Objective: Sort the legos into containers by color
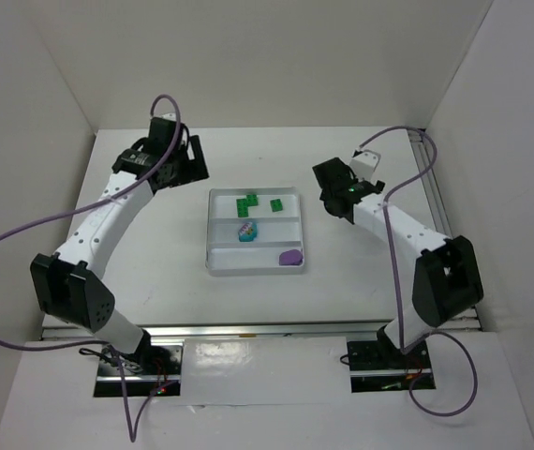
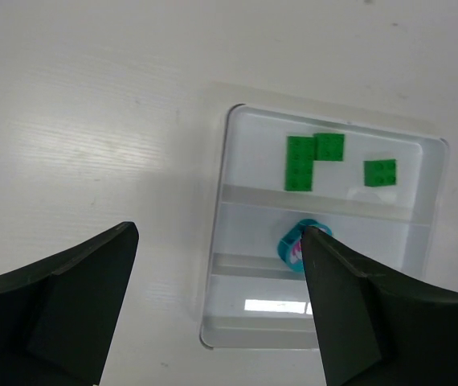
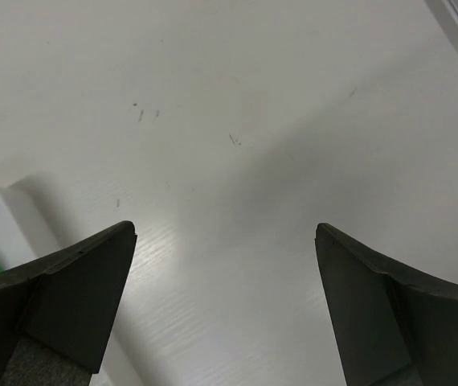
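On the table point(image 1: 155, 187), green legos point(image 1: 248, 202) occupy one compartment point(image 1: 225, 206), a teal piece point(image 1: 247, 231) another.

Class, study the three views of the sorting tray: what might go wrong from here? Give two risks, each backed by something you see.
1. The teal piece lies close to the ridge, half hidden by the left jaws in the wrist view; a careless pass of those wide-open jaws might flick it in with the green bricks.
2. The purple piece sits inside the tray too, so it may get bumped.
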`<state>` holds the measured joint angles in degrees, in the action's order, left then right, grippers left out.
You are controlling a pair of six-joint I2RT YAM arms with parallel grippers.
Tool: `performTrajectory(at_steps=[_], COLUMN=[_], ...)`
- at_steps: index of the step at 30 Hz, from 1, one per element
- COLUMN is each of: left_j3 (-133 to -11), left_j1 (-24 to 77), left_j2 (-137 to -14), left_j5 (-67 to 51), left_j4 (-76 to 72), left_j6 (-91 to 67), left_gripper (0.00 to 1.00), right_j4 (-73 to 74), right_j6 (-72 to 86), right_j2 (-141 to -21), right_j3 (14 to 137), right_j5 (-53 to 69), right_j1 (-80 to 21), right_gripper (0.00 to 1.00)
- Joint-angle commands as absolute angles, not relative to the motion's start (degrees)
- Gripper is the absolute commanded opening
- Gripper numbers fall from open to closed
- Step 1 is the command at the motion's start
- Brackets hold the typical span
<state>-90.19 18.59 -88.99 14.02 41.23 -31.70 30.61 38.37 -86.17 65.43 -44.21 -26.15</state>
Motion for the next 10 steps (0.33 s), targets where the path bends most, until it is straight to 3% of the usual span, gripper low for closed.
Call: performTrajectory(at_steps=[1, 10], left_j3=[-87.37, -80.51], left_j1=[13.11, 2.82], left_j2=[-84.48, -77.78], left_j5=[13.01, 12.3], left_j4=[40.87, 39.02], left_j6=[-31.82, -26.28], left_gripper=[0.95, 0.95], right_j4=[39.54, 31.32], right_j6=[44.73, 40.79], right_j2=[-91.4, -85.2], right_j3=[69.69, 60.32], right_j5=[-51.66, -46.85], right_j1=[-26.63, -24.43], right_gripper=[1.0, 1.0])
